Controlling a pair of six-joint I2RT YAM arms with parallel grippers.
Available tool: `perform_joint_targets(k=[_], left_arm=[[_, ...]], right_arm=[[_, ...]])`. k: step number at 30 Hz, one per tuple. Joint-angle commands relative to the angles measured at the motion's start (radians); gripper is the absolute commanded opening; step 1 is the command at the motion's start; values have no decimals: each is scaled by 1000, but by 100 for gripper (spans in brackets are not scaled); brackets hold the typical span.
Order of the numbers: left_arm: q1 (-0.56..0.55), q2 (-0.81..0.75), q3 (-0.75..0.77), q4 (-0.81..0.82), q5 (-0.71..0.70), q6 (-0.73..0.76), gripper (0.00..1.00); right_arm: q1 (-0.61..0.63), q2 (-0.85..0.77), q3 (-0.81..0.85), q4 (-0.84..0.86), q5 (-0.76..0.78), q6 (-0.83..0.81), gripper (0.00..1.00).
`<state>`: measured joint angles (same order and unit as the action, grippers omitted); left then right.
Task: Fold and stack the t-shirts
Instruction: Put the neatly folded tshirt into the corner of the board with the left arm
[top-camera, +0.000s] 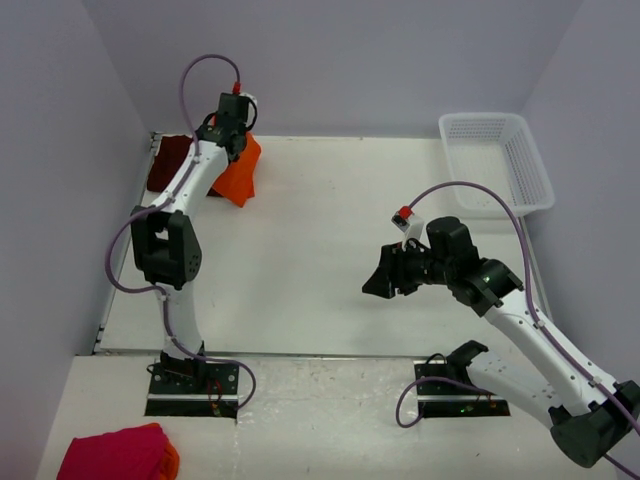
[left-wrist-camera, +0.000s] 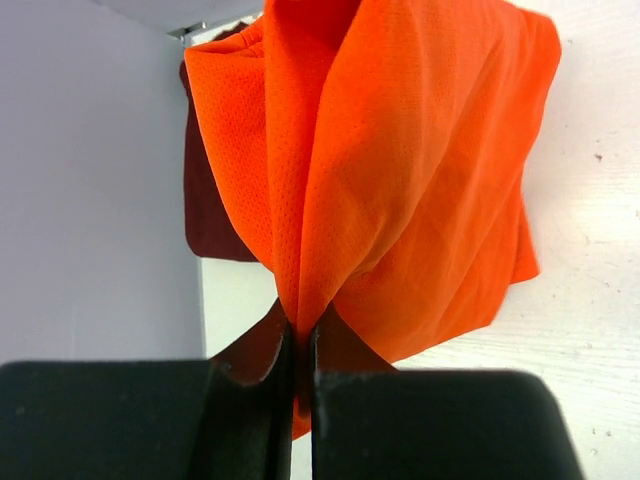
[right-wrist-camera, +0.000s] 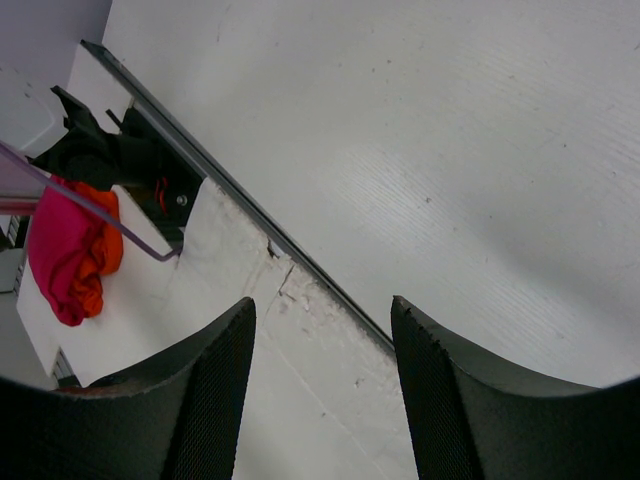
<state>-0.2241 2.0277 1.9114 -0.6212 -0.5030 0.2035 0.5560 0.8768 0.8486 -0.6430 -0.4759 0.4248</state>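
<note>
Two arms, white link shells, bulky black joint housings. Left arm and right arm each sit on a black base plate at the near edge of the table. Purple cable loops off each arm over the table and ends in a red plug at the wrist. Left gripper: black, flat-topped body, fingers tapering to thin tips. Right gripper: black, broad curved fingers, fine dotted texture on the inner faces.

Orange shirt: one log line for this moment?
left gripper: shut on orange t-shirt | right gripper: open, empty | maroon t-shirt: far-left corner
</note>
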Motion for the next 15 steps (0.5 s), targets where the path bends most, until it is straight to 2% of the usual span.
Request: perform_joint_targets(k=[1, 5, 15], left_arm=[[9, -29, 90, 9, -37, 60, 0], [19, -14, 136, -11, -54, 68, 0], [52, -9, 144, -5, -46, 71, 0]], right_arm=[[2, -10, 4, -1, -20, -8, 57], [1, -6, 4, -3, -17, -6, 58], [2, -7, 0, -6, -7, -4, 57]])
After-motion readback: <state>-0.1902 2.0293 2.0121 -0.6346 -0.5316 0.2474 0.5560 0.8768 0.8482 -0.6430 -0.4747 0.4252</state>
